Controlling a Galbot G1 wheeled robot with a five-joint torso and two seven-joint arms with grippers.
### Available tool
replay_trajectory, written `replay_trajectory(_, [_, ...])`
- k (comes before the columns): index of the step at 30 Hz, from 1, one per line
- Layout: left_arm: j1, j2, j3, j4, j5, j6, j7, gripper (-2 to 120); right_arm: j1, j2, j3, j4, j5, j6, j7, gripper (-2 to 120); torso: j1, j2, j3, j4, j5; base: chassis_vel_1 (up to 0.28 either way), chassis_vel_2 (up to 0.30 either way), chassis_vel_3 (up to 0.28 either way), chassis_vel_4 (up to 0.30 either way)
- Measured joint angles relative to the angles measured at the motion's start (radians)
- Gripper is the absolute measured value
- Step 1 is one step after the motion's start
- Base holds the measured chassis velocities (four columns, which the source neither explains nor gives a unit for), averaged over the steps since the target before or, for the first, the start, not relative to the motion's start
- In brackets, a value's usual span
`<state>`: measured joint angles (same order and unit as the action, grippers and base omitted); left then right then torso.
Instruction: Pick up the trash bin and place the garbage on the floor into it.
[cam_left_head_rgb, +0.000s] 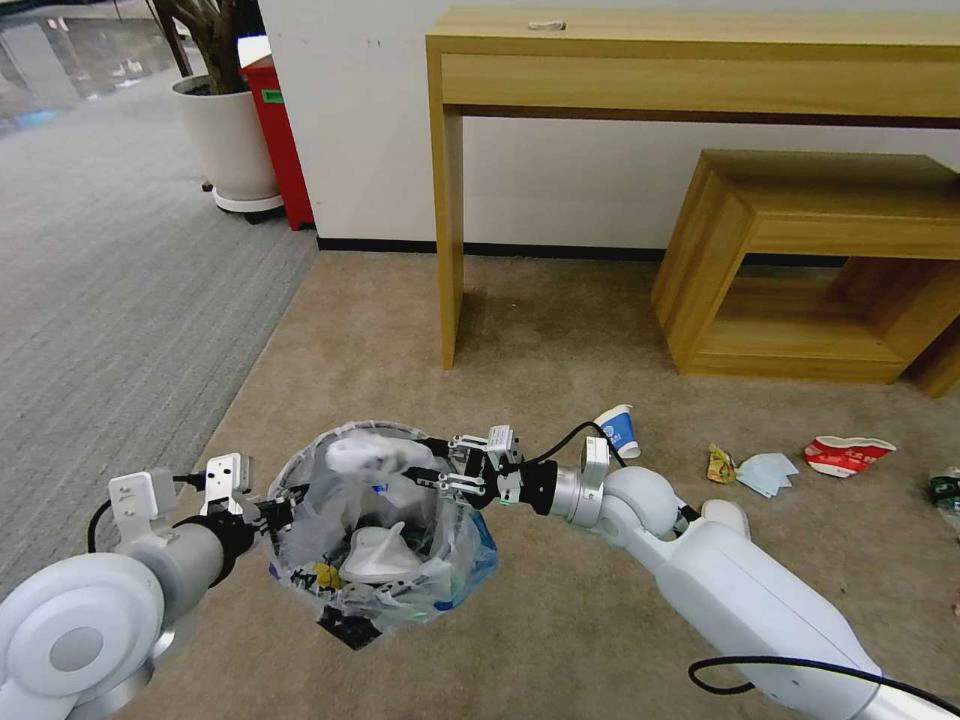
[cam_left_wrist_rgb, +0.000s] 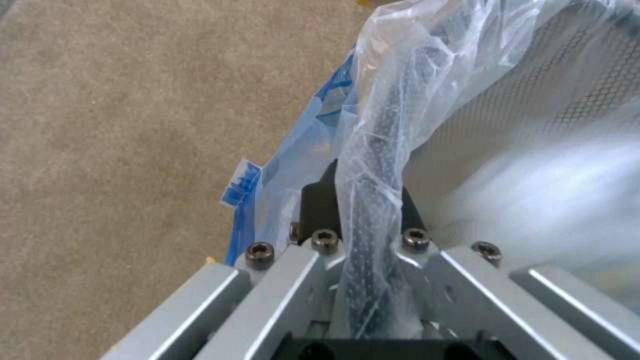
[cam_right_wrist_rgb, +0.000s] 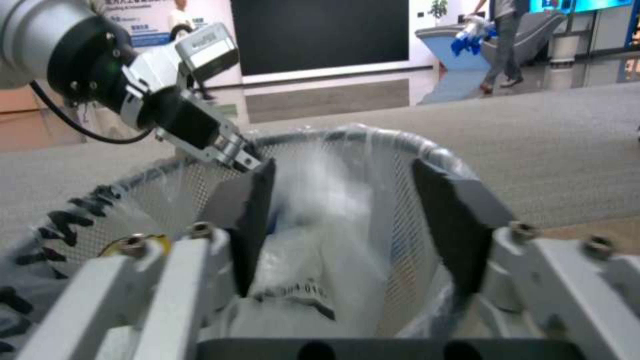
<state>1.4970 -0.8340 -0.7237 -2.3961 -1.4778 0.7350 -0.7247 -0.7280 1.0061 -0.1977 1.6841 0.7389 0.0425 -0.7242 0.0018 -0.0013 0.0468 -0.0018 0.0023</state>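
The trash bin (cam_left_head_rgb: 292, 478), a light grey mesh bin with a clear bag liner, hangs just above the floor. My left gripper (cam_left_head_rgb: 268, 512) is shut on its near rim, and the rim and bag (cam_left_wrist_rgb: 373, 150) run between its fingers. My right gripper (cam_left_head_rgb: 425, 468) is open over the bin's mouth, with a white slipper (cam_left_head_rgb: 362, 455) just beyond its tips and blurred between the fingers (cam_right_wrist_rgb: 467, 215). Another white slipper (cam_left_head_rgb: 375, 555) lies inside. Garbage on the floor: paper cup (cam_left_head_rgb: 618, 430), wrapper (cam_left_head_rgb: 719, 464), pale blue mask (cam_left_head_rgb: 768, 472), crushed red-white bowl (cam_left_head_rgb: 848, 455).
A tall wooden desk (cam_left_head_rgb: 447, 250) and a low wooden shelf unit (cam_left_head_rgb: 800, 260) stand against the wall ahead. A white planter (cam_left_head_rgb: 228, 140) and a red box (cam_left_head_rgb: 280, 130) are at the far left. Grey carpet (cam_left_head_rgb: 100, 300) lies to the left, and open beige floor surrounds the bin.
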Motion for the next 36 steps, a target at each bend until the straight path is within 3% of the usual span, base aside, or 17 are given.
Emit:
replay_trajectory(6, [0.000, 0.004, 0.002, 0.004, 0.018, 0.000, -0.003, 1, -0.012, -0.008, 0.016, 0.009, 0.005, 0.000, 0.001, 88, 0.000, 0.000, 0.000, 0.0000, 0.0000, 0.000, 0.000, 0.000, 0.000])
replay_trajectory(10, [-0.001, 0.006, 0.002, -0.001, 0.010, 0.000, -0.002, 1, -0.025, -0.010, 0.026, 0.013, 0.005, 0.000, 0.000, 98, 0.000, 0.000, 0.000, 0.0000, 0.0000, 0.000, 0.000, 0.000, 0.000])
replay_trajectory(16, [-0.003, 0.010, -0.002, 0.000, -0.001, 0.000, -0.001, 1, -0.043, -0.015, 0.045, 0.022, 0.007, 0.007, -0.004, 100, 0.000, 0.000, 0.000, 0.0000, 0.0000, 0.000, 0.000, 0.000, 0.000])
replay_trajectory(21, [-0.003, 0.013, -0.007, 0.014, 0.013, 0.000, -0.007, 1, -0.065, -0.019, 0.127, 0.060, 0.059, 0.018, -0.002, 100, 0.000, 0.000, 0.000, 0.0000, 0.0000, 0.000, 0.000, 0.000, 0.000])
replay_trajectory(24, [-0.006, 0.014, -0.011, 0.026, 0.028, 0.000, -0.018, 1, -0.085, -0.019, 0.202, 0.084, 0.104, 0.018, 0.045, 100, 0.000, 0.000, 0.000, 0.0002, 0.0001, 0.000, 0.000, 0.000, 0.000])
replay_trajectory(26, [-0.008, 0.010, -0.015, 0.044, 0.068, 0.000, -0.020, 1, -0.126, -0.023, 0.301, 0.104, 0.149, 0.018, 0.136, 100, 0.000, 0.000, 0.000, 0.0000, -0.0001, 0.000, 0.000, 0.000, 0.000])
replay_trajectory(30, [-0.005, 0.001, -0.020, 0.055, 0.119, 0.000, -0.012, 1, -0.177, -0.031, 0.400, 0.116, 0.170, 0.021, 0.236, 100, 0.000, 0.000, 0.000, 0.0000, 0.0001, 0.000, 0.000, 0.000, 0.000])
replay_trajectory(33, [-0.007, -0.016, -0.020, 0.057, 0.141, 0.001, -0.009, 1, -0.253, -0.036, 0.559, 0.149, 0.110, -0.018, 0.431, 100, 0.000, 0.000, 0.000, -0.0001, 0.0001, 0.000, 0.000, 0.000, 0.000])
replay_trajectory(34, [-0.007, -0.016, -0.020, 0.057, 0.141, 0.001, -0.009, 1, -0.253, -0.036, 0.559, 0.149, 0.110, -0.018, 0.431, 100, 0.000, 0.000, 0.000, -0.0001, 0.0001, 0.000, 0.000, 0.000, 0.000])
replay_trajectory(36, [-0.009, -0.024, -0.023, 0.057, 0.147, 0.001, -0.013, 1, -0.305, -0.036, 0.646, 0.170, 0.038, -0.052, 0.528, 100, 0.000, 0.000, 0.000, -0.0001, 0.0001, 0.000, 0.000, 0.000, 0.000])
